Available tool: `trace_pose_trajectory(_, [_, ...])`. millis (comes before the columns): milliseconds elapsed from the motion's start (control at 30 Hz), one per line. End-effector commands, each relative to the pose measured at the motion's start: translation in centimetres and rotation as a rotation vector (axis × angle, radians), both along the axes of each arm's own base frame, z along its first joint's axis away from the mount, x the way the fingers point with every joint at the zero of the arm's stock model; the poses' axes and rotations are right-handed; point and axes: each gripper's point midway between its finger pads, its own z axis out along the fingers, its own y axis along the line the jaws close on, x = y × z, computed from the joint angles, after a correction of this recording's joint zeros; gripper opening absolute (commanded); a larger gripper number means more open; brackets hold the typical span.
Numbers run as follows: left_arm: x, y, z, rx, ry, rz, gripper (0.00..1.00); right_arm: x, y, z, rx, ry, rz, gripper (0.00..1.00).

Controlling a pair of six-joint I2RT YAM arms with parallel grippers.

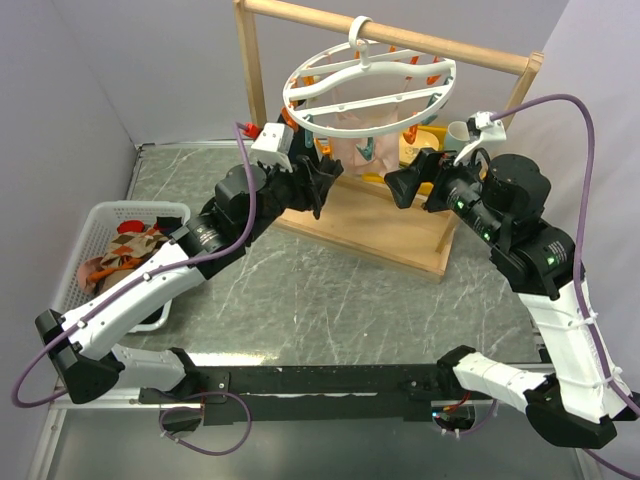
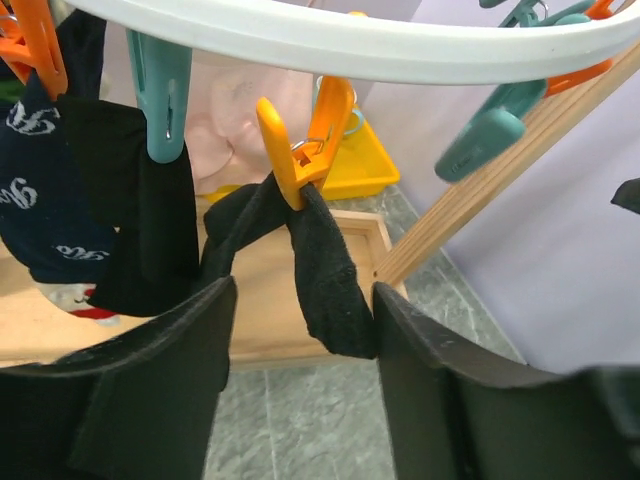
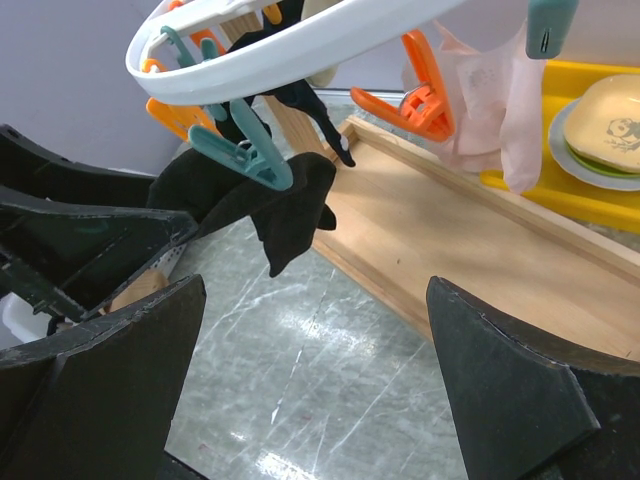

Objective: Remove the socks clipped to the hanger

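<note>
The white ring hanger (image 1: 340, 95) hangs by its hook from a wooden rail. In the left wrist view a black sock (image 2: 325, 275) dangles from an orange clip (image 2: 300, 150). Its lower end sits between the jaws of my left gripper (image 2: 300, 300), brushing the right finger (image 2: 420, 370), with a gap on the left side. A second black sock (image 2: 150, 240) hangs from a teal clip beside a navy patterned one (image 2: 35, 200). My right gripper (image 3: 315, 300) stands wide open below the ring with nothing in it. Near it are a black sock (image 3: 285, 215) and a pale pink sock (image 3: 495, 100).
A white basket (image 1: 140, 208) holding loose socks stands at the left of the table. The light wooden frame (image 1: 380, 235) carries the hanger, its base board under both grippers. A yellow tray (image 3: 600, 190) with a plate lies behind the base.
</note>
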Motion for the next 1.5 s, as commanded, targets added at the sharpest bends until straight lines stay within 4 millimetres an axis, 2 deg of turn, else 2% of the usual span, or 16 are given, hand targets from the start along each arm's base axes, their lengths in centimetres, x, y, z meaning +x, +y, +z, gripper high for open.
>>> trace_pose_trajectory(0, [-0.5,0.6,2.7,-0.033,-0.056,0.004,0.56,-0.1,-0.2,1.0,0.035,-0.034,-0.008,1.00])
trace_pose_trajectory(33, [-1.0,0.1,2.9,-0.036,-0.063,-0.034,0.39,-0.1,-0.2,1.0,0.036,-0.034,-0.009,1.00])
trace_pose_trajectory(100, [-1.6,0.0,3.2,-0.038,-0.080,-0.066,0.16,-0.2,-0.2,0.8,0.034,-0.030,-0.009,1.00])
trace_pose_trajectory(133, [-1.8,-0.1,3.2,-0.037,-0.080,-0.083,0.01,-0.1,-0.2,0.6,0.036,-0.026,-0.009,1.00])
trace_pose_trajectory(300, [-3.2,0.3,3.8,-0.057,-0.096,-0.121,0.01,-0.2,-0.1,0.2,0.038,-0.016,-0.004,1.00])
trace_pose_trajectory(467, [-4.3,0.3,4.3,-0.087,-0.107,-0.159,0.01,-0.4,0.7,1.1,0.071,-0.021,0.033,1.00])
trace_pose_trajectory(533, [-4.8,-0.1,4.3,-0.097,-0.110,-0.184,0.01,-0.5,1.1,1.5,0.087,-0.015,0.049,1.00])
trace_pose_trajectory(567, [-5.0,-0.2,4.1,-0.105,-0.109,-0.188,0.01,-0.3,1.3,0.9,0.080,0.017,0.047,1.00])
trace_pose_trajectory(667, [-5.6,-0.9,3.8,-0.122,-0.106,-0.212,0.01,-0.1,2.1,2.5,0.095,0.044,0.060,1.00])
trace_pose_trajectory(700, [-5.6,-1.2,3.6,-0.120,-0.104,-0.216,0.01,-0.2,2.4,2.1,0.077,0.067,0.066,1.00])
trace_pose_trajectory(833, [-6.4,-2.2,3.0,-0.122,-0.095,-0.239,0.01,-0.1,3.4,2.7,0.073,0.061,0.079,1.00])
trace_pose_trajectory(867, [-6.5,-2.5,2.5,-0.115,-0.086,-0.244,0.01,-0.3,3.8,2.8,0.070,0.056,0.081,1.00])
trace_pose_trajectory(900, [-6.7,-2.7,3.1,-0.136,-0.103,-0.250,0.01,-0.4,4.2,2.9,0.076,0.055,0.088,1.00])
trace_pose_trajectory(1167, [-7.7,-4.3,2.4,-0.133,-0.110,-0.279,0.01,0.6,8.3,3.5,0.045,0.056,0.138,1.00])
trace_pose_trajectory(1367, [-8.3,-4.9,2.9,-0.140,-0.125,-0.286,0.01,1.8,8.5,3.0,-0.044,0.042,0.059,0.99])
trace_pose_trajectory(1467, [-8.5,-5.3,3.0,-0.130,-0.129,-0.288,0.01,2.3,8.6,2.6,-0.061,0.046,0.045,0.96])
